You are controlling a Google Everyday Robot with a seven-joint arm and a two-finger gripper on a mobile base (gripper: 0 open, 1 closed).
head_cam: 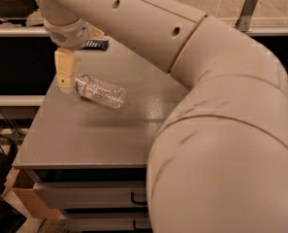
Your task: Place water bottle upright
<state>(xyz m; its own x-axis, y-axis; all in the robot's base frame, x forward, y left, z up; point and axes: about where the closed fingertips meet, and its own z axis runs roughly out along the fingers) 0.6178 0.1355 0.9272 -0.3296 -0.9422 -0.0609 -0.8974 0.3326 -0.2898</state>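
"Gripper position?" asks the first inspector.

"Far left of the table," the second replies. "It hangs from the wrist well above the surface, right at the label end of the water bottle. Contact cannot be confirmed, and it cannot be told whether the gripper is open or closed."

"State of the bottle?"

"It lies on its side. The label end points left, beside the gripper, and the clear ribbed body runs right and slightly nearer. The cap is hidden behind the gripper. The bottle is not upright, so the step in hand appears to be the grasp."

"Recommendations?"

"As a judgement only: take the body across its width, square to the long axis, so the round wall cannot roll out. Keep pressure light, since thin plastic likely yields. Lift clear before rotating. Set the base down flat, well in from the left edge, and release only once it stands."
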